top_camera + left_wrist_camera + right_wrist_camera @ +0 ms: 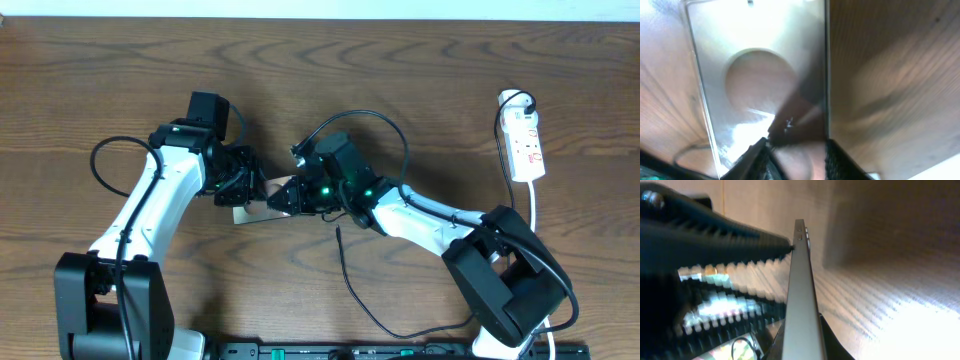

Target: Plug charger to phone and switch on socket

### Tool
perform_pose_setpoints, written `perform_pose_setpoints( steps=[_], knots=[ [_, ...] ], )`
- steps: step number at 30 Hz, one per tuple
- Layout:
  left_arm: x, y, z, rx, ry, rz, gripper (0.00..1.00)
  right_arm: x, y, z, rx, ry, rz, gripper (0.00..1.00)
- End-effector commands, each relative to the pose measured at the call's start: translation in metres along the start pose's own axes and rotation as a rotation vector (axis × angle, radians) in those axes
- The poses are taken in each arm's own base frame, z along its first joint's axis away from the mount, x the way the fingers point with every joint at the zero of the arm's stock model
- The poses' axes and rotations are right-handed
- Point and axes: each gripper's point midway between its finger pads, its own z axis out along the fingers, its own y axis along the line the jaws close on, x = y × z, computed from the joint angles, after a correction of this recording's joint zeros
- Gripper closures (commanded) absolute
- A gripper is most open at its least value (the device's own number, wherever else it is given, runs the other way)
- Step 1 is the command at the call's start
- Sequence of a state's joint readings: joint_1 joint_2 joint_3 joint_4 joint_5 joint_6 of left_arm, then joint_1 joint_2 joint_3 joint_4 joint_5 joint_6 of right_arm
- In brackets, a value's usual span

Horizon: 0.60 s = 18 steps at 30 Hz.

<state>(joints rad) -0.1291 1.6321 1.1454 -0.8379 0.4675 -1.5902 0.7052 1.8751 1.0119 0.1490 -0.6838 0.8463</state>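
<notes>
At centre, right jaws clamped on phone [800, 295]

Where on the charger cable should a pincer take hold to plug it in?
Likely just behind the plug tip, coming straight down from above: the charger lies loose and flat on the table, with bare wood on both sides of its free end.

L arm [150, 205] & R arm [425, 218] both reaching inward, wrists nearly meeting. L gripper [243, 193] tipping down, jaw gap unclear. R gripper [284, 197] pointing twd it, jaws pinching tight.
</notes>
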Motion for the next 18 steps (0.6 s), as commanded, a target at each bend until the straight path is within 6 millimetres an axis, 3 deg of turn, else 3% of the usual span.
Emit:
perform_pose_setpoints(
  steps=[1,7,13,18],
  knots=[
    [0.005,0.003,-0.003,-0.002,0.011,0.009,0.47,-0.013,0.014,-0.005,-0.034,-0.031,-0.035,0.99],
    [0.002,0.002,-0.003,0.0,-0.007,0.008,0.2,-0.016,0.01,-0.009,-0.034,-0.03,-0.022,0.99],
    [0.002,0.002,-0.003,0.003,-0.006,0.047,0.14,-0.024,-0.001,-0.017,-0.016,-0.043,0.008,0.99],
    [0.006,-0.006,-0.005,0.037,0.033,0.196,0.11,-0.038,-0.023,-0.034,0.022,-0.073,0.07,0.99]
  ],
)
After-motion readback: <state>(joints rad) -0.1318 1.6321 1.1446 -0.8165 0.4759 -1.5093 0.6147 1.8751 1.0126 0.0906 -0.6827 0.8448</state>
